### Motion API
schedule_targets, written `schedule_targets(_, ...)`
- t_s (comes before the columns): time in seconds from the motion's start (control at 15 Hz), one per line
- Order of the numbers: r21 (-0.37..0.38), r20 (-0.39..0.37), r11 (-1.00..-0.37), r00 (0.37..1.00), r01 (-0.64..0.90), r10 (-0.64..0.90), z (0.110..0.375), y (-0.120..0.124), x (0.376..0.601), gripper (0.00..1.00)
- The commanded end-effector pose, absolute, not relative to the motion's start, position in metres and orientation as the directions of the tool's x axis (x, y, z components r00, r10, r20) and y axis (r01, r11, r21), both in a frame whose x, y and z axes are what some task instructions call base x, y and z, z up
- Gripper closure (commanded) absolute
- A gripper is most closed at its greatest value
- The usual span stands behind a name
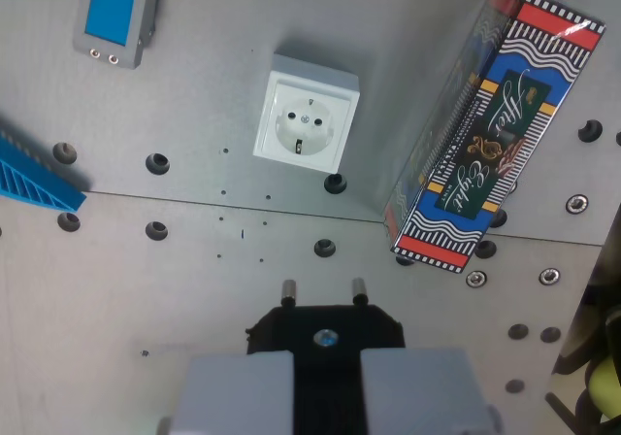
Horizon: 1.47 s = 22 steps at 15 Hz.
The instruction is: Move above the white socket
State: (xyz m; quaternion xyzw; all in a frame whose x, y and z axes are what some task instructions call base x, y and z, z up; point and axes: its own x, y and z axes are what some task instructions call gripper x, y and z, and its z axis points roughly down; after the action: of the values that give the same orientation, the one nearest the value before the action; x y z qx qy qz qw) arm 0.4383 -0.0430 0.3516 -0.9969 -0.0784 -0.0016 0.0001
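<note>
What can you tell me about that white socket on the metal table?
The white socket is a square plastic box with a round recessed face, two pin holes and a centre screw. It sits flat on the grey metal table, slightly rotated, touching nothing else, with a dark hole by its lower corner.

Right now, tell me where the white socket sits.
In the wrist view the white socket sits upper centre on the metal table, left of the patterned box, above the plug.

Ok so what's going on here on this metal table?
The gripper is shut on a black plug, its two pins pointing toward the white socket. The socket sits on the metal table, farther up the wrist view, so the plug is not yet above it. A patterned box lies to the wrist view's right.
</note>
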Motion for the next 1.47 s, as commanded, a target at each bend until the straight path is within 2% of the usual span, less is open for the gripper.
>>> schedule_targets(0.07,0.001,0.005,-0.988,0.988,0.157,0.157,0.352,-0.043,0.438,1.00)
schedule_targets(0.8,0.001,0.012,-0.991,0.991,0.136,0.136,0.346,-0.043,0.437,1.00)
schedule_targets(1.47,0.007,0.073,-0.997,0.994,0.078,0.079,0.318,-0.043,0.432,1.00)
